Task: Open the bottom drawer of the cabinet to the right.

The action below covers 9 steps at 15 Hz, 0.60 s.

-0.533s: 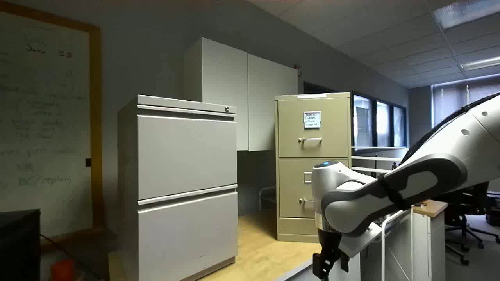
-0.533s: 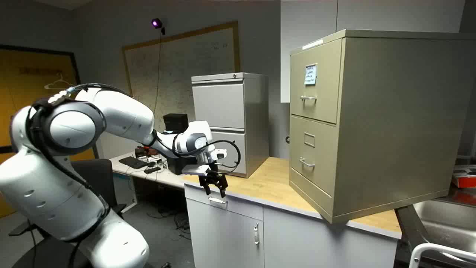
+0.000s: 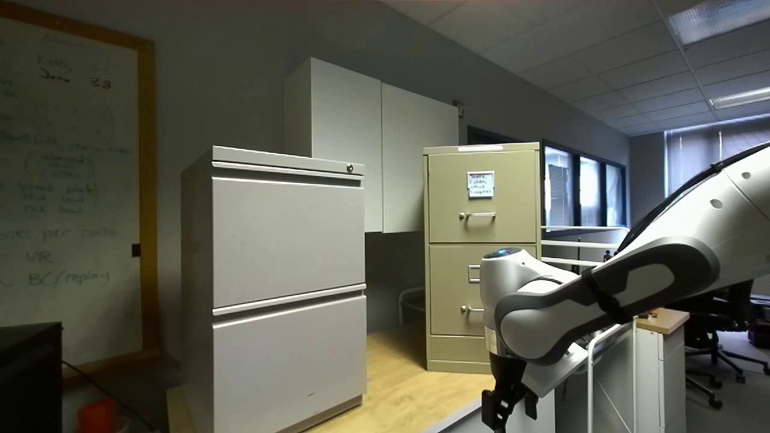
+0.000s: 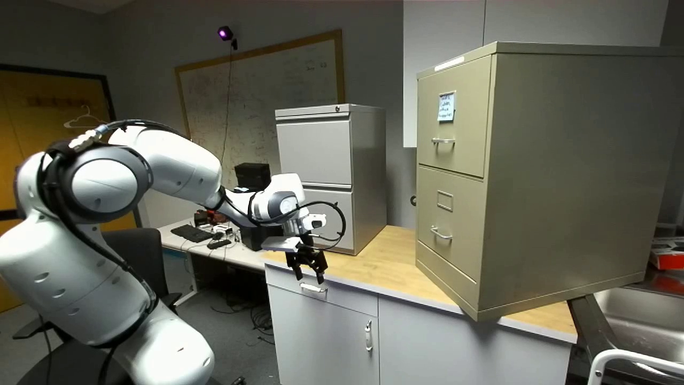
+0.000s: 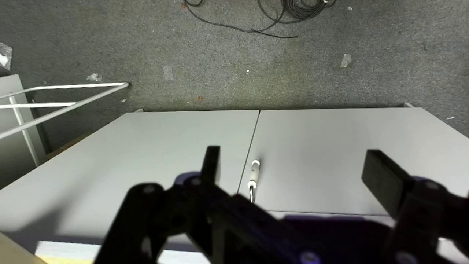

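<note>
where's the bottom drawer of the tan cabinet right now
The bottom drawer is right of centre in an exterior view, in the tan cabinet, directly below the paper-labelled top drawer and to the right of the grey cabinet.

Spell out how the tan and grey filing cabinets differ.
The tan filing cabinet has silver pull handles; the grey filing cabinet has full-width ledges instead. The tan filing cabinet's top drawer carries a paper label; the grey filing cabinet shows none. Both stand on the wood-toned countertop, each with its top drawer and bottom drawer shut.
</note>
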### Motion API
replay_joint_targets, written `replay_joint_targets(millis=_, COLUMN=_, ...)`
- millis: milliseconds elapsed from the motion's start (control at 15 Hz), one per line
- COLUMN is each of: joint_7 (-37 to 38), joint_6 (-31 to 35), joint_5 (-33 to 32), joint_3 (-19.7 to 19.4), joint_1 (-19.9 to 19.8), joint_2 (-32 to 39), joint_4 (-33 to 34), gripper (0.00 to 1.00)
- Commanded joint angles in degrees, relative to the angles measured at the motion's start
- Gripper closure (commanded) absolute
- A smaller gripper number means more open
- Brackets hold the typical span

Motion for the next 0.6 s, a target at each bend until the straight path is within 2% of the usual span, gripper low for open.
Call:
replay_joint_targets(millis=0, joint_7=0.2, joint_6=-0.2, joint_5=-0.3, joint_3=-0.7, joint_1=0.7, joint_2=0.0, joint_4=0.1, gripper=0.00)
replay_joint_targets(millis=267, joint_7=0.4, joint_6=-0.4, joint_5=-0.2, joint_3=-0.7, joint_1=0.7, joint_2=0.3, joint_4=0.5, gripper=0.00)
replay_joint_targets(millis=533, joint_7=0.9, joint_6=-0.5, joint_5=1.7, joint_3=-1.8, joint_1=0.4, joint_2=2.3, joint_4=3.8, gripper=0.00)
